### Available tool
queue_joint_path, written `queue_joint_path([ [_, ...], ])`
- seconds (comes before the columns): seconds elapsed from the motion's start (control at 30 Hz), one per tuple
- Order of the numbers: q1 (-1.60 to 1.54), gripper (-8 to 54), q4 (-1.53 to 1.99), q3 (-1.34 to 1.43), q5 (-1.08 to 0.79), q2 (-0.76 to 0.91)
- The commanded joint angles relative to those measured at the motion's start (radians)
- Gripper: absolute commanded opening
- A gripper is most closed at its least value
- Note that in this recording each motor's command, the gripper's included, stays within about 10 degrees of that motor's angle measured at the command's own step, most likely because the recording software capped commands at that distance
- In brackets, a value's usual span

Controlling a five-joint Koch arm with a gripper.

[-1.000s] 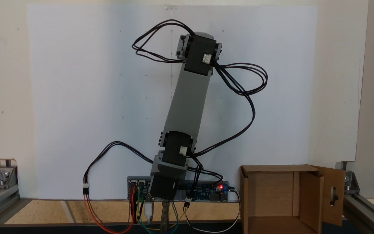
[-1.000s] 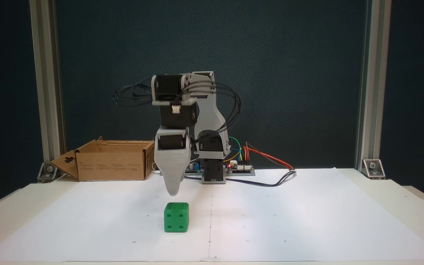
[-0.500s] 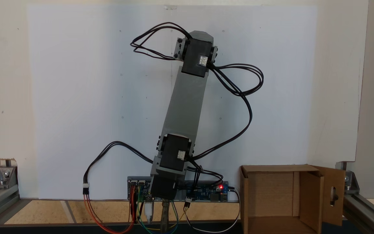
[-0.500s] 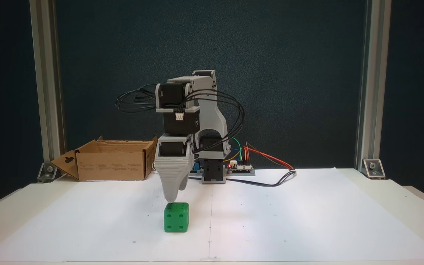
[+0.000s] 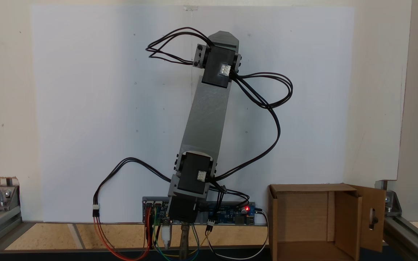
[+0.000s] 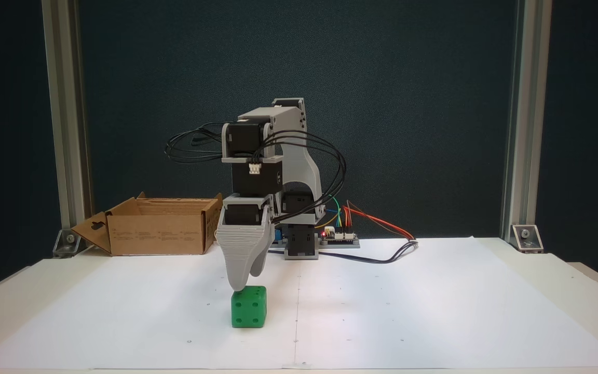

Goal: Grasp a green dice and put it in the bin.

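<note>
The green dice [image 6: 248,307] rests on the white paper, in front of the arm's base. My gripper [image 6: 240,286] points straight down, its grey tip at the top left edge of the dice. The jaws lie one behind the other, so their state cannot be read. From above, the grey arm stretches away from the base and the gripper's back [image 5: 224,37] is at its far end. The bin [image 6: 154,232], an open brown cardboard box with a slotted flap, stands at the back left of the table; from above the bin [image 5: 303,212] is at the lower right.
A controller board [image 6: 338,236] with coloured wires sits beside the arm's base [image 6: 299,244]. Black cables [image 5: 267,105] loop out from the arm. Aluminium frame posts [image 6: 65,130] stand at the table's back corners. White paper [image 6: 434,311] spreads wide to the right.
The gripper has come down from just above the dice until its tip reaches the dice's top. The dice and the bin have stayed put.
</note>
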Motion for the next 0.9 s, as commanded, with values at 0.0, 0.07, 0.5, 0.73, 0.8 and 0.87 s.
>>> queue_joint_path([
  [0.0,-0.011,44.6,-0.029,-0.025,-0.003,0.034],
  [0.07,-0.011,44.4,-0.035,-0.025,-0.014,0.021],
  [0.5,-0.011,44.1,-0.038,-0.003,-0.107,-0.012],
  [0.73,-0.011,44.1,-0.040,0.002,-0.120,-0.012],
  [0.8,-0.011,44.4,-0.040,0.003,-0.120,-0.014],
  [0.87,-0.012,44.4,-0.040,0.017,-0.118,-0.017],
])
